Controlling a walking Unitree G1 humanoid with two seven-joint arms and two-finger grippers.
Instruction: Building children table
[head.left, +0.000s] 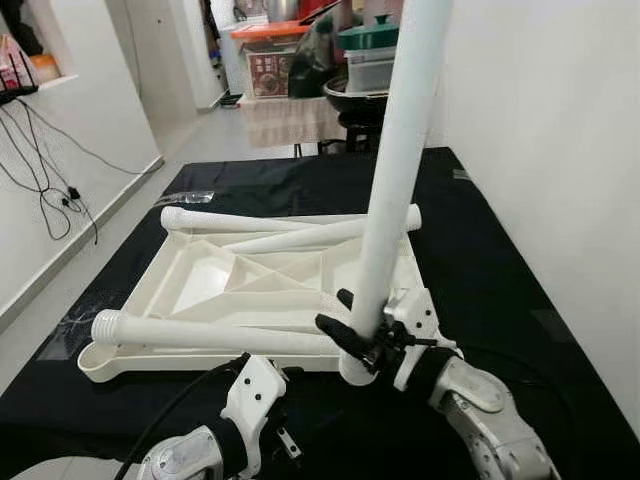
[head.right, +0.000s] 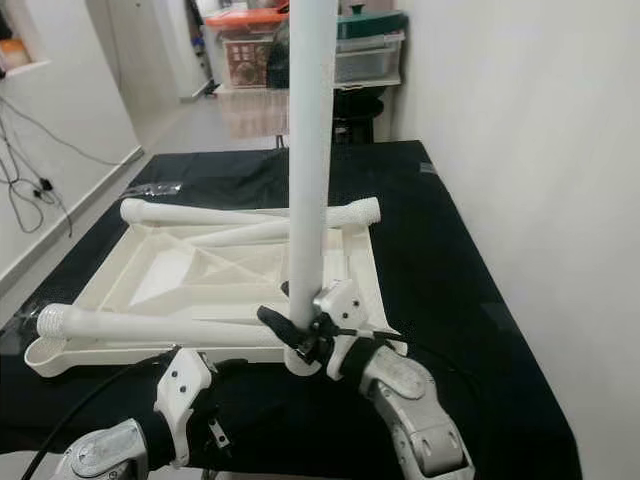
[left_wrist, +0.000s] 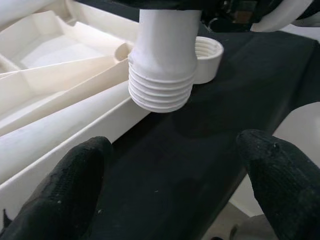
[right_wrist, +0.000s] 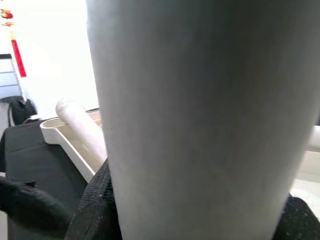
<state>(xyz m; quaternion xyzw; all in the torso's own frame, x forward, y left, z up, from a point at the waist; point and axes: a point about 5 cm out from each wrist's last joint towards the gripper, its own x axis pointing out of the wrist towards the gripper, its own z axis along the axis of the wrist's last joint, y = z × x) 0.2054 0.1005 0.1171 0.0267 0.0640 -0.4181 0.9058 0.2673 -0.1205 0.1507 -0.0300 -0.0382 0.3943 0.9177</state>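
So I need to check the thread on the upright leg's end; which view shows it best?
The left wrist view: the threaded end is close and sharp. Both eye views show it small, below the right end effector; the right wrist view shows smooth shaft.

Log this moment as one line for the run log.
right gripper: shut on upright table leg | left gripper: open, near its threaded end | tabletop: upside down

The upright leg (head.left: 400, 170) I hold runs off the picture's top edge. My right tool (head.left: 362, 335) hides part of its lower end. Boxes (head.left: 275, 60) far behind are too blurred to read.
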